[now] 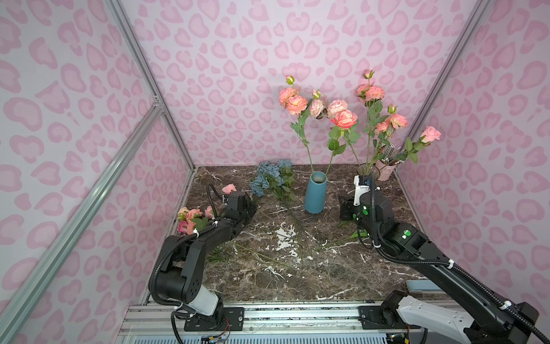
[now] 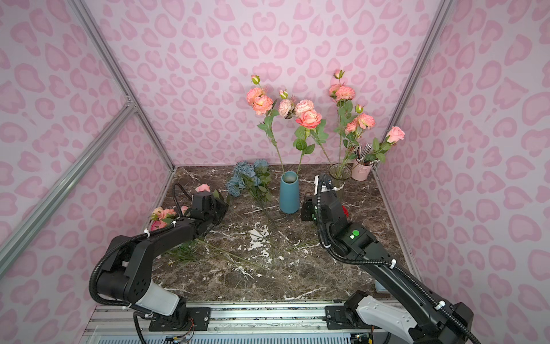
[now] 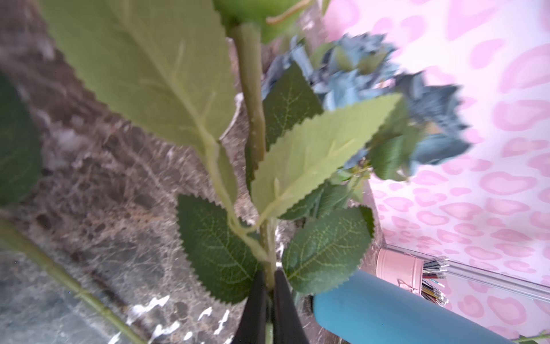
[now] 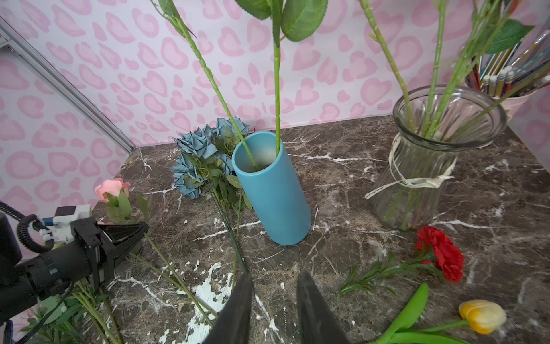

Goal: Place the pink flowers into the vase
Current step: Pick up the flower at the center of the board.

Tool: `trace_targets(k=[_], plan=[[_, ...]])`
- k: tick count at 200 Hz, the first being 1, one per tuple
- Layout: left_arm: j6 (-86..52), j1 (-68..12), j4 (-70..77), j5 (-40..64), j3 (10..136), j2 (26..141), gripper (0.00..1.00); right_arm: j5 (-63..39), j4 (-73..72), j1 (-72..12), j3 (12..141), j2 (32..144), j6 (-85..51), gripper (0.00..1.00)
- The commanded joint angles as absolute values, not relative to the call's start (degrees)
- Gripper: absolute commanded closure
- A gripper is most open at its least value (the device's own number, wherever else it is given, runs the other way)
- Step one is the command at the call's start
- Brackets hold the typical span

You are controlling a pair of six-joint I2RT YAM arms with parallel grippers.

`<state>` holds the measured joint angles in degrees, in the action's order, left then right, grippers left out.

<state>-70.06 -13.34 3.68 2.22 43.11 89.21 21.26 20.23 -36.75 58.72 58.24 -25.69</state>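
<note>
A teal vase (image 1: 315,193) (image 4: 276,193) stands mid-table with two pink flower stems in it, their blooms (image 1: 294,102) high above. A glass vase (image 4: 416,178) at the back right holds more pink flowers (image 1: 372,92). Other pink flowers (image 1: 190,219) lie in a heap at the table's left edge. My left gripper (image 3: 270,275) (image 4: 144,227) is shut on the green stem (image 3: 253,104) of one pink rose (image 4: 111,187) (image 1: 229,188), low over the table, left of the teal vase. My right gripper (image 4: 275,277) hangs open and holds nothing, in front of the teal vase.
A dusty-blue hydrangea bunch (image 1: 272,175) lies beside the teal vase on its left. A red bloom (image 4: 443,253) and a yellow tulip (image 4: 482,315) lie near my right gripper. A pink pencil cup (image 1: 385,169) stands in the back right corner. Patterned walls close three sides.
</note>
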Motion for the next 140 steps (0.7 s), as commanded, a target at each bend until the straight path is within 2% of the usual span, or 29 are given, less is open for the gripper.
trace_targets(k=[1,88,140], plan=[[-66.1,-13.4,1.8,-1.7,44.9,86.6,0.96,21.5,20.0,-36.8,59.0,57.7,-26.5,0.7],[-51.3,-13.7,-5.0,-8.7,48.5,76.2,0.96,22.0,19.2,-35.4,54.6,58.8,-27.8,0.71],[-39.9,-14.1,-10.9,-6.8,54.9,74.8,0.96,20.8,19.1,-34.0,51.3,56.4,-28.7,0.7]])
